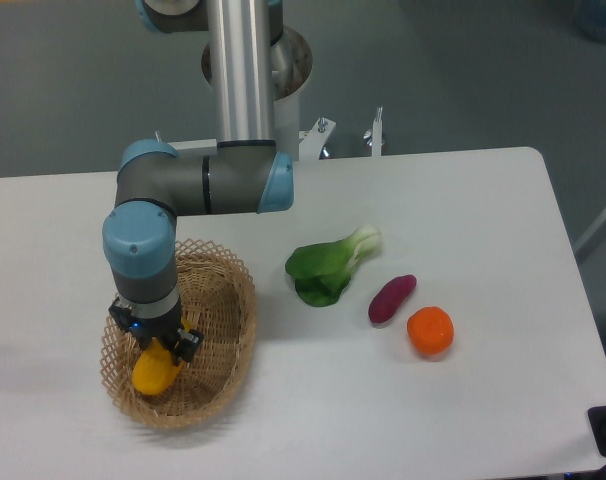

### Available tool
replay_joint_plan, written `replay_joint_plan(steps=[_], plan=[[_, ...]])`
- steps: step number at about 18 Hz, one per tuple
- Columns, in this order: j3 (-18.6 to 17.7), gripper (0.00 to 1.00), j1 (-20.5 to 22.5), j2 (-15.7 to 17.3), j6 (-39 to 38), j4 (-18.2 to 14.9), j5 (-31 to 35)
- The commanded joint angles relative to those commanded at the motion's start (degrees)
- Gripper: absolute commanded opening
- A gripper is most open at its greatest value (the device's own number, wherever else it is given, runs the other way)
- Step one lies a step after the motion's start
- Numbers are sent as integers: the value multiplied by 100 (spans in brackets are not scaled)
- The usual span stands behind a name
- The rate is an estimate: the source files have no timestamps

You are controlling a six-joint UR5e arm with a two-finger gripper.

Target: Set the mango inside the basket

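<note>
One mango (154, 369), one basket (223, 345), one leafy green vegetable (328, 268), one purple vegetable (391, 298) and one round orange (430, 331) are showing on the white table (463, 200), along with a single arm carrying one pincer (158, 348).

Only the basket is serving as a container, and it is holding just the mango, which is sitting low inside the woven bowl toward its left half. Nothing else is lying in it; the other three items are resting on the bare tabletop, well apart from the pincer and off to its right in the picture. The leafy green is lying nearest of the three, the purple vegetable is sitting further right and a little lower, and the orange is sitting just beside the purple vegetable, farthest from the pincer.

The pincer is pointing straight down into the basket, its dark fingers (186, 342) straddling the upper end of the mango. The mango is projecting below the fingertips, its yellow-orange body extending down and slightly left of the pincer. The fingers are sitting narrowly apart, pressing against the fruit on either side, so the pincer appears to be gripping the mango. Whether the fruit is already resting on the basket floor cannot be told from this view.
</note>
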Motion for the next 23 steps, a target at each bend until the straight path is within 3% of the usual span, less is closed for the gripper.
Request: replay_joint_plan(steps=[4,10,15,17,19,23], plan=[[18,100,70,272,0,-35,17],[193,100,711,703,140,-141,0],[571,100,1151,773,798,-1009,9],[711,100,1309,782,1080,-1054,9],[800,100,1511,826,1343,-1308,9],[791,100,1783,861,2319,-1582,263]])
